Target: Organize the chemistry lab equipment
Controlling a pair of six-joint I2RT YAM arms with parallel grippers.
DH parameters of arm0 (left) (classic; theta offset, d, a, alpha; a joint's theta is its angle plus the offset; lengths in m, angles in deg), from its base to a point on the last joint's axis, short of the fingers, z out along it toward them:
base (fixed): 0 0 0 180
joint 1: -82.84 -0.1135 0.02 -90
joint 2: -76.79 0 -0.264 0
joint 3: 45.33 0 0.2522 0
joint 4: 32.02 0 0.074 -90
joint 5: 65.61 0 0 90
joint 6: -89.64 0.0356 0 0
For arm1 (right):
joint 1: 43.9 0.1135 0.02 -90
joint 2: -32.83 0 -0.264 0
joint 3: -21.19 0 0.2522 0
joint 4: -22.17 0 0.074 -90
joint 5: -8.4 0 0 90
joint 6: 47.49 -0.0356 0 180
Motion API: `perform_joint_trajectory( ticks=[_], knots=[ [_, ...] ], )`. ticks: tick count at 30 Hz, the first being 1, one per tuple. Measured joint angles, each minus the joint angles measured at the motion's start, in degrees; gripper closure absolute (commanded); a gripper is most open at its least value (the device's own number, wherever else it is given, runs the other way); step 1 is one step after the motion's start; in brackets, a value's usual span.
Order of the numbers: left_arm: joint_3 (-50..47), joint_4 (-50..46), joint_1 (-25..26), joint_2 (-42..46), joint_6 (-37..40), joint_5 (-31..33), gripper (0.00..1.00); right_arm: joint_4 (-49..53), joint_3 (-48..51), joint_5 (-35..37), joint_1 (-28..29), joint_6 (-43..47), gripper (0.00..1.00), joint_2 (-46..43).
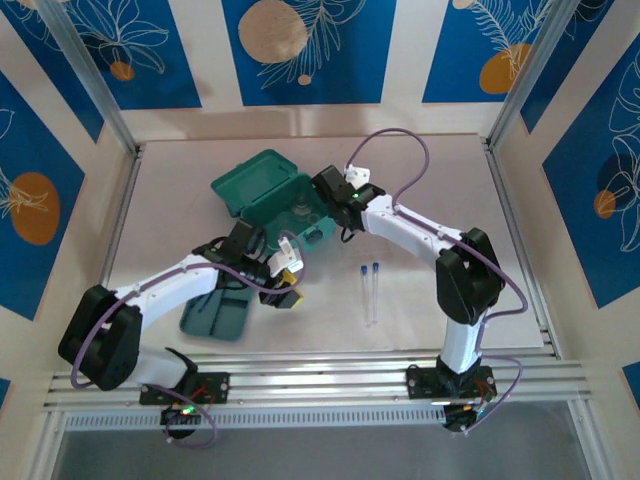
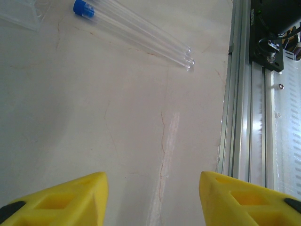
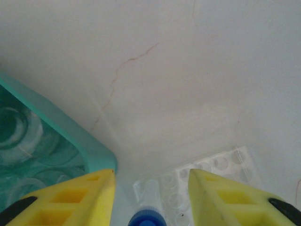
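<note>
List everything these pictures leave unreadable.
- Top view: contents of the teal case, too small and partly under the right arm.
- Top view: far compartments of the dark-green tray, covered by the left arm.
- Left wrist view: a clear object in the top-left corner, cut off by the edge.
- Right wrist view: the blue cap, cut by the bottom edge; its tube blurs into the clear rack.

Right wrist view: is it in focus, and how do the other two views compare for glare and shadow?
Right wrist view: soft throughout; the blue cap and yellow fingers are blurred, the teal case hazy. Left wrist view: the tubes are crisp, but the aluminium rail is washed out by glare. Top external view: even light, faint shadows under the arms.
</note>
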Motion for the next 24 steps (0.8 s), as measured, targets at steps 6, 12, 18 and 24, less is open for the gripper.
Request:
perform_joint_trajectory(
  ticks=[6, 12, 18, 24],
  knots=[
    [0.00, 0.00, 0.00, 0.00, 0.00, 0.00, 0.46, 1.62, 0.24, 0.59, 0.50, 0.15, 0.48, -5.88],
    [0.00, 0.02, 0.00, 0.00, 0.00, 0.00, 0.46, 2.93, 6.19, 1.33, 0.74, -0.83, 0.55, -18.10],
    [0.00, 0.02, 0.00, 0.00, -0.02, 0.02, 0.46, 5.31, 14.19, -0.70, -0.11, -2.25, 0.63, -26.05],
    [0.00, 0.02, 0.00, 0.00, -0.02, 0.02, 0.46, 6.12, 23.74, -6.16, -1.70, -3.04, 0.68, -27.76]
  ],
)
